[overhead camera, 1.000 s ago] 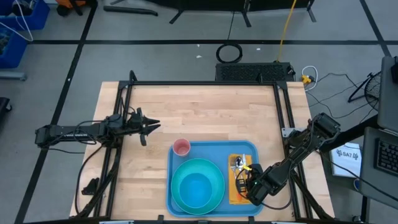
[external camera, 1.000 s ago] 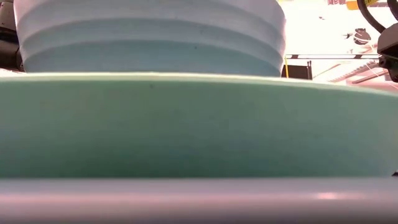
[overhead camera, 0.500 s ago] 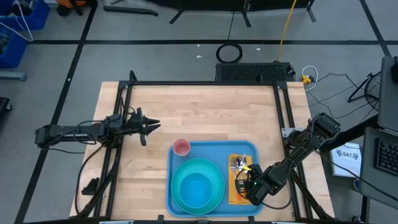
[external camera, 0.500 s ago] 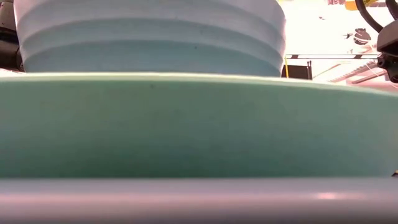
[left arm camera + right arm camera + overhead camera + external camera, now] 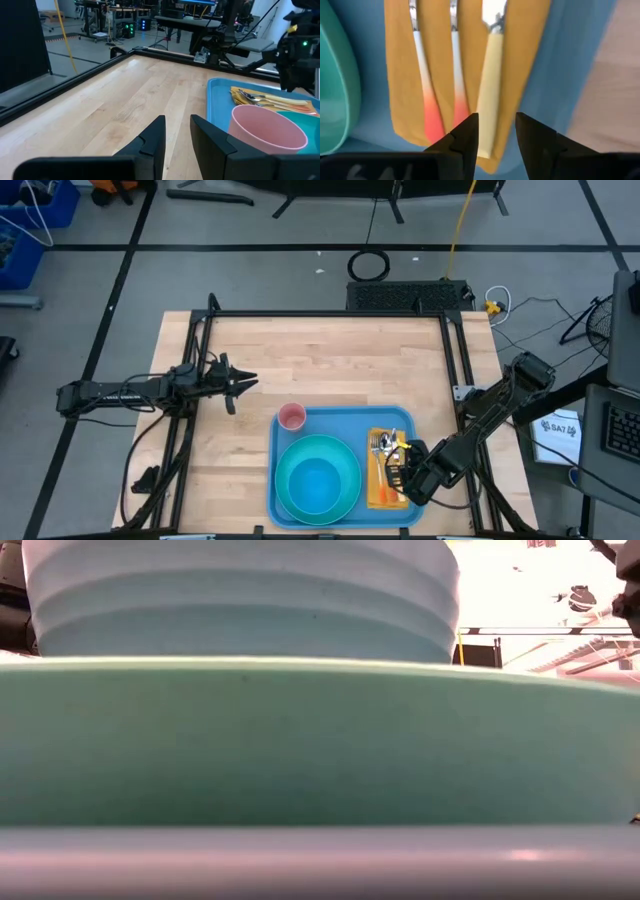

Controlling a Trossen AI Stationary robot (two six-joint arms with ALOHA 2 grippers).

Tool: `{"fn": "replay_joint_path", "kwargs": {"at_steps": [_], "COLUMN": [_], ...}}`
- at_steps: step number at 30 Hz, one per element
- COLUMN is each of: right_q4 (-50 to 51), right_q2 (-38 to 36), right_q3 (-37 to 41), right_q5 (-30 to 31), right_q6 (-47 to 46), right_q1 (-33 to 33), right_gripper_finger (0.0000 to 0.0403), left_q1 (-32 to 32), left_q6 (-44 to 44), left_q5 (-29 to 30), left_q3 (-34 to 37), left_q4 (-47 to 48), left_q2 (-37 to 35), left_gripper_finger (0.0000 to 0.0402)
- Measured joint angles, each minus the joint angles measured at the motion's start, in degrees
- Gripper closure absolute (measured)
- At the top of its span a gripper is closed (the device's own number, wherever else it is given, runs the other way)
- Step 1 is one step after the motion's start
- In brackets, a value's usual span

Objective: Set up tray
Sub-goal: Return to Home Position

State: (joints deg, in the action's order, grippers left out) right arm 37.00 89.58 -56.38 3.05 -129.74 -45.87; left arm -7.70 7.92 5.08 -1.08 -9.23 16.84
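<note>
The tray [image 5: 340, 423] lies lower centre on the table [image 5: 320, 360]. The right claw [image 5: 496, 122] hovers, parted and empty, over the knife [image 5: 490, 75] on the yellow napkin [image 5: 530, 50]. The left claw [image 5: 243, 383], parted, sits at left.

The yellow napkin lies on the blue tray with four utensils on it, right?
No. The yellow napkin lies on the blue tray with three utensils on it, two orange-handled and one pale yellow, as the right wrist view shows.
</note>
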Motion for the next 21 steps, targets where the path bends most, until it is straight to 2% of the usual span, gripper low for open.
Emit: {"fn": "replay_joint_path", "kwargs": {"at_steps": [5, 13, 16, 18, 21], "right_q4": [6.75, 21.72, 28.67, 31.85, 31.44], "right_q2": [-5.59, -18.91, -24.64, -28.58, -35.0], "right_q3": [0.0, 0.0, 0.0, 0.08, 1.81], "right_q5": [0.57, 20.58, 31.59, 42.68, 58.36], "right_q6": [5.93, 32.07, 44.58, 51.96, 63.92], "right_q1": [0.08, 2.88, 3.12, 2.1, 0.16], "right_gripper_finger": [0.0285, 0.0285, 0.0285, 0.0285, 0.0285], "left_q1": [0.01, 0.02, 0.01, 0.02, 0.0], "left_q6": [0.0, 0.0, 0.0, 0.0, 0.0], "left_q5": [-0.02, -0.02, -0.02, -0.02, -0.02], "left_q3": [0.0, 0.0, 0.0, 0.0, 0.0], "left_q4": [0.07, 0.04, 0.04, 0.02, 0.04], "left_q2": [0.02, 0.0, 0.0, 0.02, 0.02], "left_gripper_finger": [0.0309, 0.0309, 0.0309, 0.0309, 0.0309]}}
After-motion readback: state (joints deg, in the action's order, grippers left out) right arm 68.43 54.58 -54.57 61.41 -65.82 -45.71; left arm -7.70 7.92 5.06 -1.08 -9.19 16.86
